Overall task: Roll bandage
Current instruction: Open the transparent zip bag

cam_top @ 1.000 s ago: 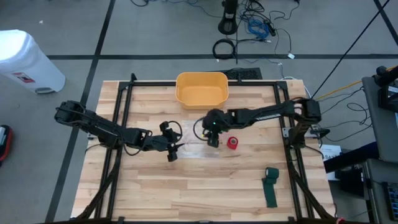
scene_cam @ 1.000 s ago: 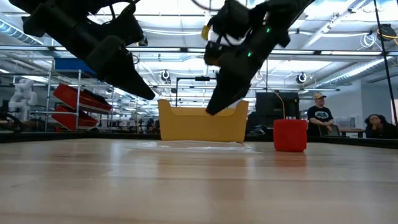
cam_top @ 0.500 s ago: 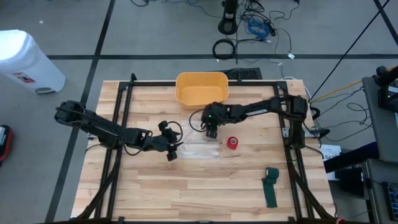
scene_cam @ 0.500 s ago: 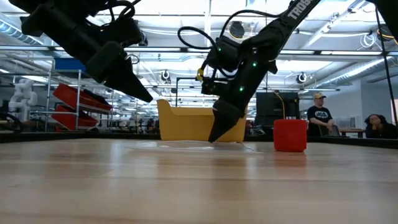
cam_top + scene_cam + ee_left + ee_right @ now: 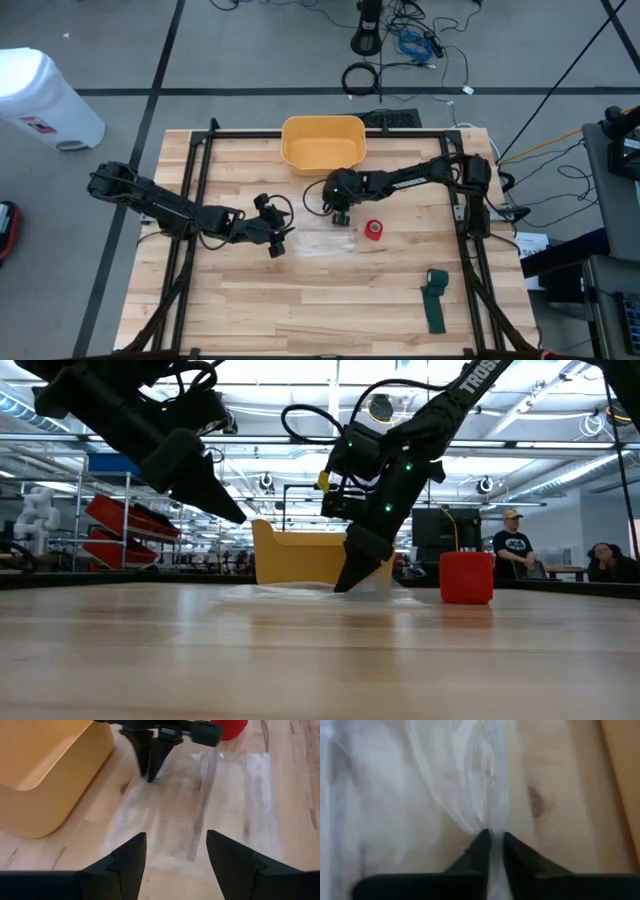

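The right gripper (image 5: 341, 216) has its fingers pinched nearly together on the edge of a clear plastic sheet (image 5: 322, 241) at table centre, gathering a fold of it, probably to clear or open the wrapping. The left gripper (image 5: 279, 243) hovers at the sheet's 9 o'clock side, fingers about half open and holding nothing, apparently ready to help. The red bandage roll (image 5: 374, 230) stands just beside the sheet at 3 o'clock; a green bandage (image 5: 436, 298) lies half unrolled at 5 o'clock, near the table (image 5: 250, 310) edge. The yellow bin (image 5: 323, 143) crowds 12 o'clock; open wood remains toward 6 and 7 o'clock.
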Robot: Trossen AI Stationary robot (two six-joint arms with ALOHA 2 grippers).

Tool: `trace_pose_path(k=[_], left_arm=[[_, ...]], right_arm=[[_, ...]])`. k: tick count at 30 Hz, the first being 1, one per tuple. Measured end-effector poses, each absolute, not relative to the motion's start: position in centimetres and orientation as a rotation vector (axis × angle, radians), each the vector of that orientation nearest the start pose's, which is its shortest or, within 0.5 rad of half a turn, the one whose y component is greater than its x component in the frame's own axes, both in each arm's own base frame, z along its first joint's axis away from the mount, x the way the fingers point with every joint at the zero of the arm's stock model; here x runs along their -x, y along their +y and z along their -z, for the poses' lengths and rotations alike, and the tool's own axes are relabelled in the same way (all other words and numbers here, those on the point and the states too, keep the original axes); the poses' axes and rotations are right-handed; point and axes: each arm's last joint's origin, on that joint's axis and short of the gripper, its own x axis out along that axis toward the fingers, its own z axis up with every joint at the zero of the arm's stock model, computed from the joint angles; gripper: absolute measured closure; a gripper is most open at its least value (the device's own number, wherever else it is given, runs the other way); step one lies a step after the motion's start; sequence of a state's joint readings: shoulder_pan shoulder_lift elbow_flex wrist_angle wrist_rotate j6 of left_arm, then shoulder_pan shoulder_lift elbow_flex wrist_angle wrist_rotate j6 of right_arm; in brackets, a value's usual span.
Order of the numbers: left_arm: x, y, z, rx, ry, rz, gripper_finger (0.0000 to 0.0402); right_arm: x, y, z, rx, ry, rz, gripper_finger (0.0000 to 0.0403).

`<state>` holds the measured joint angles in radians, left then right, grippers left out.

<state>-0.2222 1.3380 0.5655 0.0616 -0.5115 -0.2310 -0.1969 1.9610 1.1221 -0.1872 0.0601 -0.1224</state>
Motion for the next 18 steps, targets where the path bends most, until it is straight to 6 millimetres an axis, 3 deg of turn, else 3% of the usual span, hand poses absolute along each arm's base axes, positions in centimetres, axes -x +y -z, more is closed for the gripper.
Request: trace_pose_path(k=[2,7,15,18], left_arm=[[-24.4,-4.0,-17.2,-0.036,0.627,-0.355,0.0188],[-24.4,-4.0,-17.2,-0.044,0.622,-0.375,0.0188],[-24.9,-4.0,-18.0,-0.089,0.582,-0.403,0.0188],[-25.4,-4.2,-18.9,-0.104,0.550,-0.387,0.0188]], right_arm=[[-37.0,-6.8,-12.6,0.081,1.047,0.156,0.0392],[-36.9,-4.1,-14.7,0.281,1.030,0.238,0.0400],[-36.6,1.9,-19.8,0.582,0.828,0.369,0.0402],[-36.5,4.2,-20.5,0.708,0.787,0.364,0.0402]])
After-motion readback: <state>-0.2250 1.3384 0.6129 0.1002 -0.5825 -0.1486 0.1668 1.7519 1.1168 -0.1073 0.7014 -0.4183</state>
